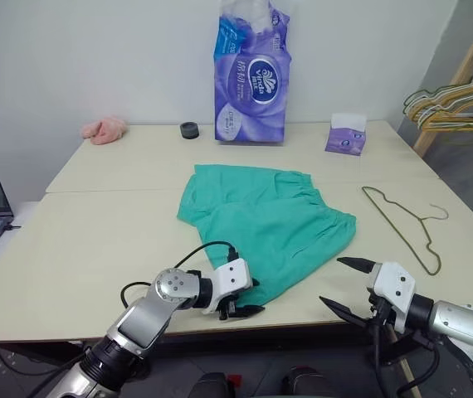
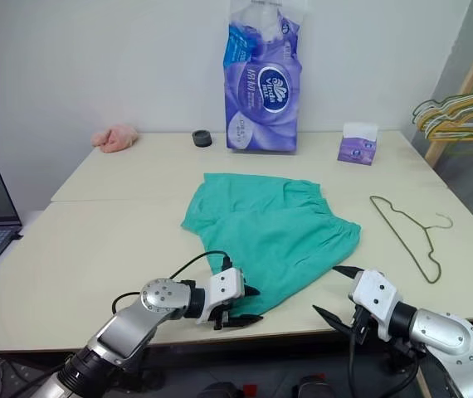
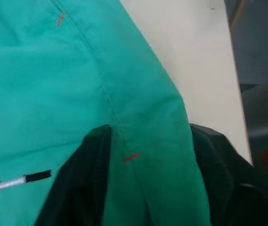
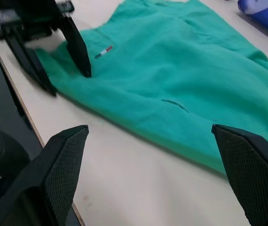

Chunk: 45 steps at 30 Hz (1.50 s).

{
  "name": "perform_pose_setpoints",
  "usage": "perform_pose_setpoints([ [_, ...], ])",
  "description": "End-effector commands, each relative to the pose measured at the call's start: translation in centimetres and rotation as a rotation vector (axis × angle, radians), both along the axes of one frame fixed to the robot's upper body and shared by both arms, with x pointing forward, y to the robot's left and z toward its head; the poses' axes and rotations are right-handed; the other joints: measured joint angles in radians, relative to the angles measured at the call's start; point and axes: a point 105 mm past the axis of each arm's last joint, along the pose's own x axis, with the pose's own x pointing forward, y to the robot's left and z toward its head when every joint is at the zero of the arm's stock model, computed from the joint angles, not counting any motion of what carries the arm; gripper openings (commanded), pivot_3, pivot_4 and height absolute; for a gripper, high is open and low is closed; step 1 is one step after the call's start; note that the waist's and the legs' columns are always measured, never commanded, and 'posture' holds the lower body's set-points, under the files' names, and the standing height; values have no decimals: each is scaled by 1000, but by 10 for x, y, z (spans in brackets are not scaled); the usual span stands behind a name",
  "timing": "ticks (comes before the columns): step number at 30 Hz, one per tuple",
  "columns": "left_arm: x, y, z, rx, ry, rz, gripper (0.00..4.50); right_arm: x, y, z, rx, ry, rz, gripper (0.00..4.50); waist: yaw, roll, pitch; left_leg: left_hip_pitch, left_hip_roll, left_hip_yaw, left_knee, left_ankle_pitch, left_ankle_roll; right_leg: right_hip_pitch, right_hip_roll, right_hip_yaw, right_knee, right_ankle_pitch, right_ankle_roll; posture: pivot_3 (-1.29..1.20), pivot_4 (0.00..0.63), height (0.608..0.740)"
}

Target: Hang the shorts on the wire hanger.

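The shorts (image 1: 265, 217) lie flat mid-surface (image 1: 95, 240); the left pincer (image 1: 243, 300) is closing on their near hem. The right pincer (image 1: 346, 283) is spread wide beside them. The wire hanger (image 1: 402, 224) lies apart to the right; a tissue pack (image 1: 251, 79) stands behind.

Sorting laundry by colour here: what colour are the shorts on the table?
Teal-green, plain. The shorts show best in the left eye view.

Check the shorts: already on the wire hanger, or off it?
Off. The shorts lie flat on the table; the wire hanger lies bare beside them, apart, on the robot's right.
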Motion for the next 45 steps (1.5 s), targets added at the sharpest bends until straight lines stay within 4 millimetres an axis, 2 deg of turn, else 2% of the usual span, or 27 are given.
perform_pose_setpoints([
  [1,19,22,9,19,-52,88,1553,15,-14,11,-90,-109,0,4500,-3,0,0,0,0,0,0,0,0,0,0,0,0,0,0,-77,40,740],
  [6,31,42,20,-1,-58,153,35,34,-21,4,-186,-133,25,4500,-5,0,1,1,0,0,-2,0,0,0,0,0,0,0,0,-68,34,740],
  [9,38,47,36,-67,-46,176,11,62,-27,2,-302,-228,18,4500,-5,-2,3,3,0,2,-4,0,0,0,0,1,0,0,-1,-56,31,740],
  [15,36,44,57,-139,-35,131,11,100,-26,-5,-526,-331,132,4500,-5,-3,4,5,-1,5,-8,0,0,0,0,4,0,1,-2,-41,32,740],
  [19,35,47,62,-156,-27,131,11,116,-21,-17,-650,-378,226,4500,-5,-3,5,6,-1,6,-9,0,0,0,0,5,0,3,-6,-27,30,740],
  [24,37,56,64,-152,-31,148,11,141,-22,-22,-750,-451,229,4500,-6,-4,5,7,-1,6,-9,0,0,0,0,5,1,3,-6,-14,30,740],
  [27,36,62,63,-133,-29,147,0,152,-21,-25,-771,-470,222,3863,-7,-5,5,8,-1,7,-9,0,0,0,0,6,1,3,-6,-10,31,740],
  [29,35,64,62,-127,-27,147,0,154,-21,-26,-776,-470,226,3229,-7,-5,5,8,-1,6,-10,0,0,0,0,6,1,3,-7,-10,33,740],
  [32,35,69,60,-109,-27,145,0,153,-20,-26,-768,-463,240,2143,-5,-5,5,8,-1,6,-10,0,0,0,-1,6,1,3,-7,-10,33,740],
  [37,24,75,50,-51,9,95,0,144,-14,-14,-748,-479,282,272,-6,-4,6,8,-1,6,-10,0,0,0,-2,6,1,3,-7,-19,38,740],
  [38,20,76,49,-44,25,82,0,141,-13,-11,-746,-477,290,33,-7,-4,6,8,-1,6,-10,0,0,0,-2,5,1,3,-7,-22,40,740],
  [40,5,77,43,-19,86,28,0,132,-12,-4,-744,-465,316,33,-8,-3,7,8,-1,6,-10,0,0,0,-2,5,2,3,-7,-26,42,740],
  [42,-21,82,33,36,181,-54,0,116,-8,5,-711,-455,338,33,-8,-3,9,8,-1,6,-11,0,0,0,-2,5,1,3,-7,-36,45,740],
  [45,-47,87,24,90,278,-135,0,88,-5,3,-690,-363,394,33,-6,-3,11,7,0,5,-12,0,0,-1,-2,5,1,2,-7,-38,49,740],
])
